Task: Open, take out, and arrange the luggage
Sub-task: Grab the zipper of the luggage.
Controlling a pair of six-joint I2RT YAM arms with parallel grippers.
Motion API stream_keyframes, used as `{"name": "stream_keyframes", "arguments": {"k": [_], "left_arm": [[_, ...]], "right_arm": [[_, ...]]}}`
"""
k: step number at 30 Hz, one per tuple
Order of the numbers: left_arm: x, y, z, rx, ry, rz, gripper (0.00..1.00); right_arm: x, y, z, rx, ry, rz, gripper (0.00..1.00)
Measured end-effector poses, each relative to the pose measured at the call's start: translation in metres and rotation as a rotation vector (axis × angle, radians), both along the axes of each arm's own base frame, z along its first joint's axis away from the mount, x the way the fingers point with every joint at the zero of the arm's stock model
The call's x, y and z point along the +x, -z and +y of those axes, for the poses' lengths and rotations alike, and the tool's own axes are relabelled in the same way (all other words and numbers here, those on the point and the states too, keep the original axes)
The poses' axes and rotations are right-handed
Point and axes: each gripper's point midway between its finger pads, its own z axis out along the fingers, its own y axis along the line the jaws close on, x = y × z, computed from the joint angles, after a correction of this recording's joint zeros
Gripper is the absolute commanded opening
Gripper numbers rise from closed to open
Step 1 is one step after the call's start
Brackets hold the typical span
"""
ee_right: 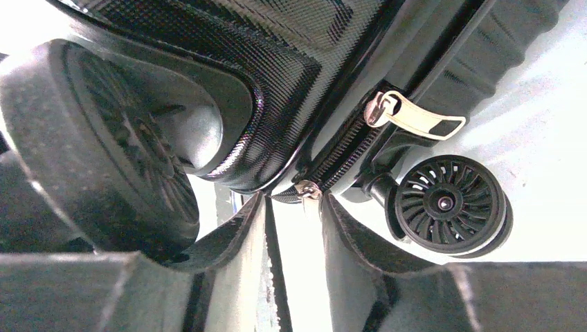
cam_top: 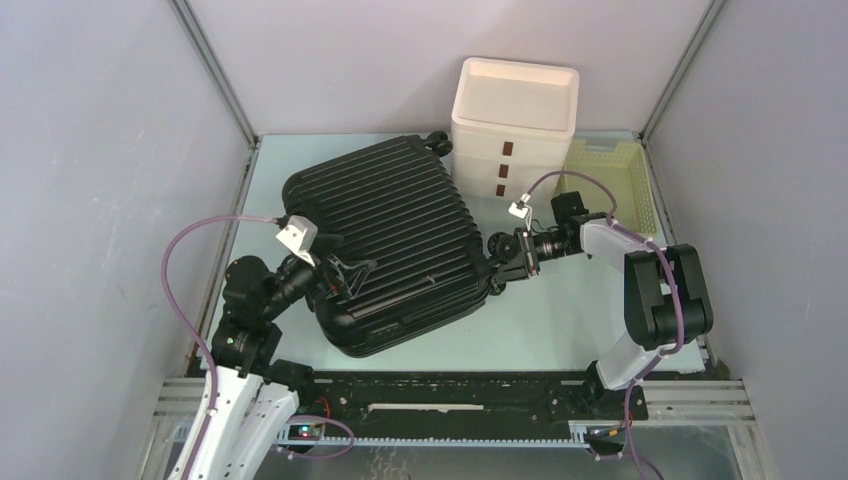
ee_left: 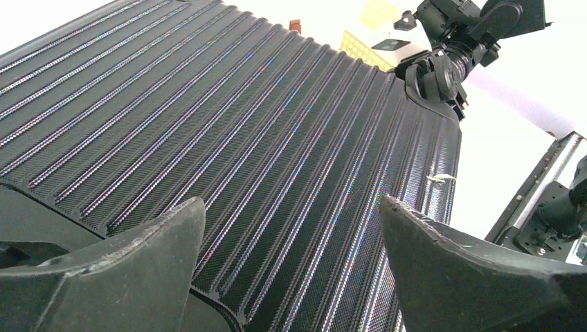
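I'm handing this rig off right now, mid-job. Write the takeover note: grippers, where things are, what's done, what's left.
Left gripper: open, above the ribbed shell of the large black hard-shell suitcase.
Right gripper: jaws narrowed either side of the small metal zipper pull at the suitcase's wheel corner; a firm grip cannot be confirmed.
Suitcase: lying flat on the pale table, closed.
Done: nothing opened yet.
Left: unzip, open the lid, take out the contents, arrange them.

Pale table (cam_top: 560,320) under luggage (cam_top: 400,240), white drawer box (cam_top: 510,130), yellow basket (cam_top: 610,180)
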Motion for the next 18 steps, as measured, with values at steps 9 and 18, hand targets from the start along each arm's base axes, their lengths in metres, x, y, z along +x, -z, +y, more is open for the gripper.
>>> {"name": "stream_keyframes", "arguments": {"k": [9,18], "left_arm": [[-0.0009,-0.0007,-0.0004,-0.001,0.004,-0.003,1.00],[-0.0016,-0.0010,-0.0007,-0.001,0.007,-0.004,1.00]], "right_arm": [[-0.0043,0.0059,-0.0020,-0.011,0.002,0.053,0.38],[-0.0073,0.0077,-0.0016,-0.015,-0.001,0.078,0.20]]}}
